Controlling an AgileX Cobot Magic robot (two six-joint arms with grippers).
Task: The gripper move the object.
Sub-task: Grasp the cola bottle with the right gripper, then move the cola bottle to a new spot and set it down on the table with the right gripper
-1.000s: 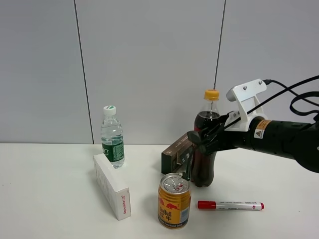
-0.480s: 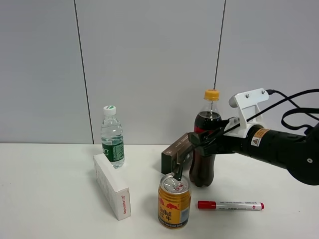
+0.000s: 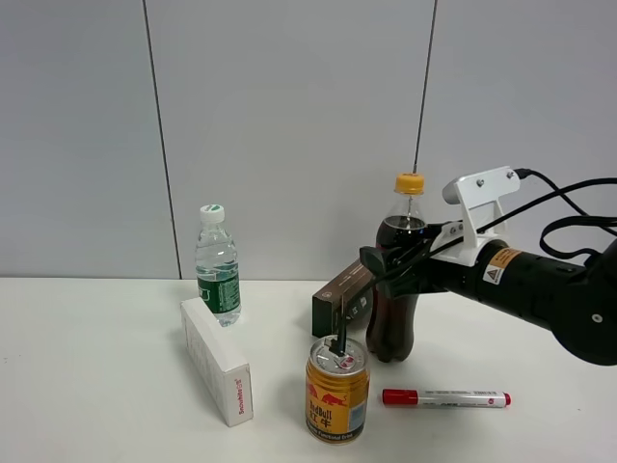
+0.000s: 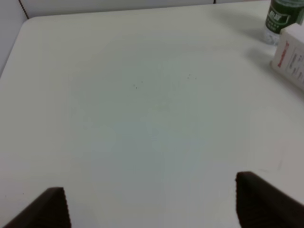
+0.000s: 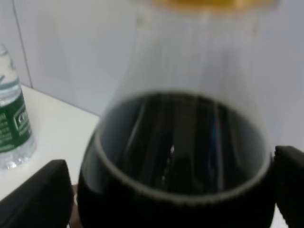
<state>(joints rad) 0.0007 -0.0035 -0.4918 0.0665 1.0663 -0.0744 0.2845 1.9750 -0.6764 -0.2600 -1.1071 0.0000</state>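
Observation:
The tall cola bottle (image 3: 395, 323) with the orange-yellow cap stands upright on the white table (image 3: 106, 386), right of centre. My right gripper (image 3: 378, 278) reaches in from the right at the height of its shoulder. The jaws are spread, one on each side of the bottle. The near finger (image 3: 338, 340) hangs in front of the gold can's top. In the right wrist view the bottle (image 5: 175, 156) fills the space between the fingertips (image 5: 45, 190), with a thin gap on either side. My left gripper (image 4: 152, 204) is open over bare table and does not show in the exterior view.
A gold Red Bull can (image 3: 337, 394) stands just in front of the cola bottle. A dark brown box (image 3: 339, 294) lies behind the can. A red marker (image 3: 445, 396) lies at front right. A white carton (image 3: 217, 365) and a green-labelled water bottle (image 3: 217, 265) stand to the left.
The right gripper's jaws have spread apart: the near finger swung out from the bottle toward the can. The arm stayed at about the same height. The cola bottle has not moved.

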